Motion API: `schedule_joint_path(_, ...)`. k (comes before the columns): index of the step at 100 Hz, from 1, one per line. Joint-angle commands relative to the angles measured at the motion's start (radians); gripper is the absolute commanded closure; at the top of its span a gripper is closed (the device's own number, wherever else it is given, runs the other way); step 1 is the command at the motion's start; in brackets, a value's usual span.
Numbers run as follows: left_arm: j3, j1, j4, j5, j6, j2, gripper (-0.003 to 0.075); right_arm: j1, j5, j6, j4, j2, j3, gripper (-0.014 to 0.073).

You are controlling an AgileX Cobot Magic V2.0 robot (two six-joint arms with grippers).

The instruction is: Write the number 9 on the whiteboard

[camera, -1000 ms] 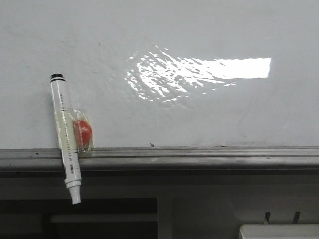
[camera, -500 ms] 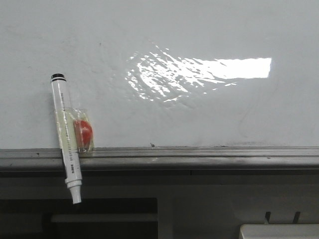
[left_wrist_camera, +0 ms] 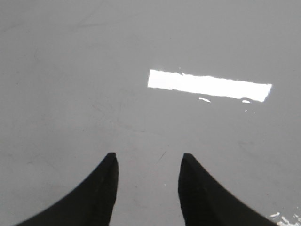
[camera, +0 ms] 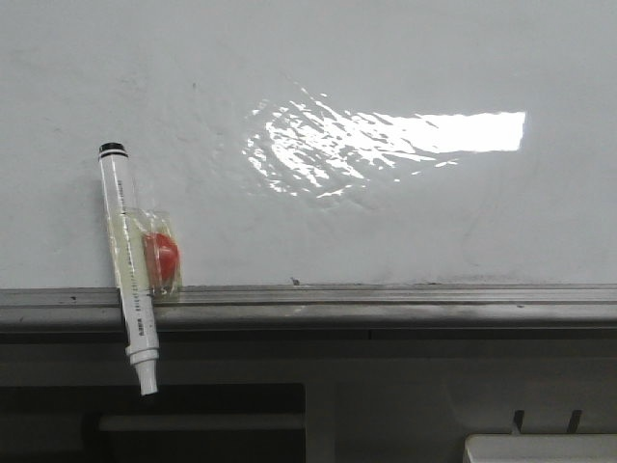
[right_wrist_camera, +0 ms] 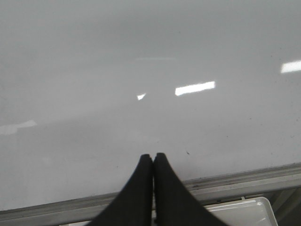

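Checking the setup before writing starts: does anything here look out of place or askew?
The marker lies tilted across the whiteboard's grey rail, its tip hanging past the edge, a taped-on red piece beside it. No 9 shows on the board. Neither gripper holds anything.

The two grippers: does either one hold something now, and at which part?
Nothing is held. The left gripper is open and empty; the right gripper is shut on nothing. The marker lies untouched on the whiteboard.
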Motion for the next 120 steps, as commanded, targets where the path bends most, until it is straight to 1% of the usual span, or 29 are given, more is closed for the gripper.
schedule_joint_path(1,-0.039,-0.005,-0.023,-0.121,-0.006,0.019,0.0404,-0.004,-0.067,-0.001,0.001,0.014,-0.036,0.0663)
schedule_joint_path(10,-0.039,-0.030,-0.026,-0.158,-0.006,0.032,0.0404,-0.004,-0.061,-0.001,0.001,0.014,-0.034,0.0663)
schedule_joint_path(19,-0.039,-0.086,-0.023,-0.164,-0.006,0.061,0.0404,-0.004,-0.052,-0.001,0.001,0.014,-0.034,0.0663)
schedule_joint_path(31,-0.039,-0.205,-0.038,-0.164,-0.006,0.120,0.0405,-0.004,-0.028,-0.001,0.001,0.014,-0.034,0.0663)
schedule_joint_path(50,-0.037,-0.426,-0.040,-0.162,-0.006,0.245,0.0405,-0.004,-0.016,-0.001,0.001,0.014,-0.034,0.0663)
schedule_joint_path(60,-0.021,-0.521,-0.001,-0.174,-0.006,0.312,0.0405,-0.004,-0.016,-0.001,0.001,0.014,-0.034,0.0663)
schedule_joint_path(69,-0.004,-0.590,0.002,-0.196,-0.006,0.370,0.0405,-0.004,-0.016,-0.001,0.001,0.014,-0.034,0.0663)
schedule_joint_path(79,0.019,-0.637,-0.020,-0.233,-0.006,0.421,0.0405,-0.004,-0.016,-0.001,0.001,0.014,-0.034,0.0663)
schedule_joint_path(89,0.042,-0.666,-0.069,-0.310,-0.006,0.469,0.0405,-0.004,-0.016,-0.001,0.001,0.014,-0.032,0.0663)
schedule_joint_path(108,0.050,-0.722,-0.076,-0.438,-0.024,0.560,0.0405,-0.004,-0.016,-0.001,0.001,0.014,-0.032,0.0663)
schedule_joint_path(120,0.050,-0.750,-0.097,-0.490,-0.024,0.614,0.0405,-0.004,-0.016,-0.001,0.001,0.014,-0.032,0.0663)
